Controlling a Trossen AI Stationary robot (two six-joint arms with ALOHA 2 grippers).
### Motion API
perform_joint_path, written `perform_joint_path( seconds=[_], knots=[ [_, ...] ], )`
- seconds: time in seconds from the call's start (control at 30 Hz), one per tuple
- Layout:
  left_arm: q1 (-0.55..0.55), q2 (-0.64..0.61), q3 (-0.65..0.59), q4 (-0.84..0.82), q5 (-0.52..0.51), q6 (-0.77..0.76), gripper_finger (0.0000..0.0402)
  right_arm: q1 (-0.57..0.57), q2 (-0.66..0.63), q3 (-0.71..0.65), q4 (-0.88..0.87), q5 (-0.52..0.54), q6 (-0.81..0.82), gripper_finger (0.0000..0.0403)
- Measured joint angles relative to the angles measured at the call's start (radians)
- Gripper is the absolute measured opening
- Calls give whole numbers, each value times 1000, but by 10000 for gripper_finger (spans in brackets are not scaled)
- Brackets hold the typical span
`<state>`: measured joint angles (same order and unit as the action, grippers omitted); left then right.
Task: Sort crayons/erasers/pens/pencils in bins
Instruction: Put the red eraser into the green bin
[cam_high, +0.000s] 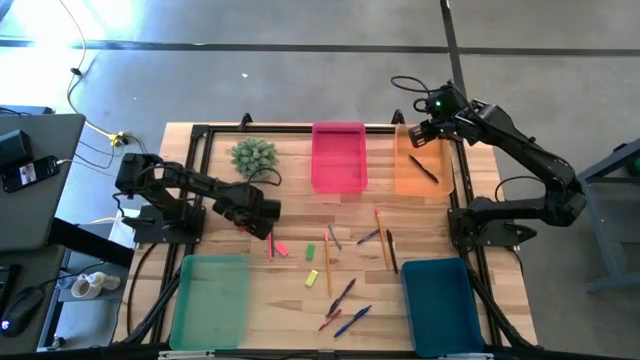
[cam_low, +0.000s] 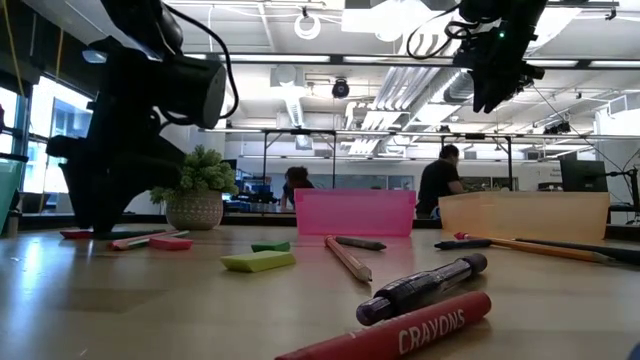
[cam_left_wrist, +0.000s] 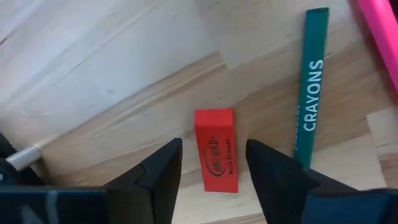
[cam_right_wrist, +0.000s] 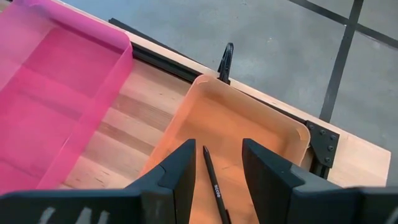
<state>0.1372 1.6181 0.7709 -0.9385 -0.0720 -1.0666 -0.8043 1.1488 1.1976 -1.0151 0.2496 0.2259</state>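
My left gripper (cam_left_wrist: 211, 148) (cam_high: 258, 213) is low over the table's left middle and open. One finger stands on each side of a small red eraser (cam_left_wrist: 216, 149) that lies flat on the wood, with a gap on both sides. A teal crayon (cam_left_wrist: 310, 87) lies beside it. My right gripper (cam_right_wrist: 214, 149) (cam_high: 422, 133) hangs open above the orange bin (cam_high: 412, 170) at the far right. A black pen (cam_right_wrist: 213, 180) (cam_high: 424, 168) lies on that bin's floor. Pink (cam_high: 281, 249), green (cam_high: 311, 251) and yellow (cam_high: 312, 278) erasers and an orange pencil (cam_high: 327, 247) lie mid-table.
The pink bin (cam_high: 339, 185) stands far centre, the light green bin (cam_high: 210, 300) near left and the dark teal bin (cam_high: 440, 300) near right. A potted plant (cam_high: 253, 157) sits behind my left gripper. Pens and crayons (cam_high: 345, 305) lie scattered mid-table. People show in the room beyond.
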Motion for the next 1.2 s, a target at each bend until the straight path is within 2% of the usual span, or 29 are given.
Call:
perform_joint_path(
  seconds=[0.67,0.97,1.2],
  knots=[
    [45,9,-1,25,34,63,110,0,0,0,-51,-11,-11,121],
    [45,9,-1,26,35,110,66,0,0,0,-51,-11,-11,121],
    [45,-29,-8,29,34,128,67,0,0,0,-51,-11,-11,121]
  ],
)
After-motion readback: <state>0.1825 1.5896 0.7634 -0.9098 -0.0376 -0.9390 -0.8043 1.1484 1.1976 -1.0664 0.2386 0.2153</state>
